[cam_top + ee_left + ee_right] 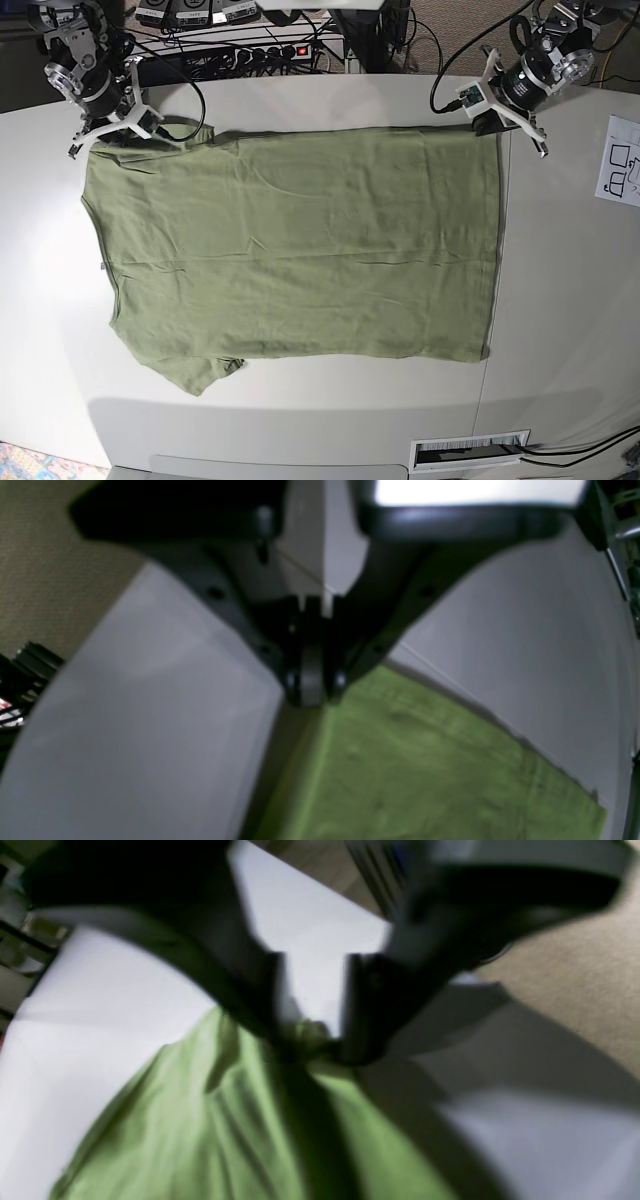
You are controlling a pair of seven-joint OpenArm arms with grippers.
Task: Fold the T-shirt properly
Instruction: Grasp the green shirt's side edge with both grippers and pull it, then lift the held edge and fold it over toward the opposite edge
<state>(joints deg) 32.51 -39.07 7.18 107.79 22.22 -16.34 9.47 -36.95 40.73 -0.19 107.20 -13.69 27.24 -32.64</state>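
The olive-green T-shirt [300,250] lies spread flat on the pale table [560,300], neckline toward the base view's left and hem toward its right. My left gripper [487,122] sits at the far hem corner. In the left wrist view its tips [311,692] are shut on the corner of the T-shirt [425,770]. My right gripper [110,138] is at the far sleeve on the left. In the blurred right wrist view the right gripper [312,1040] is closing on a bunch of the T-shirt [200,1120], which tents up to it.
A printed paper sheet [622,160] lies at the table's right edge. A power strip and cables [270,50] run behind the far edge. A white slotted vent [470,452] sits at the front edge. Carpet surrounds the table.
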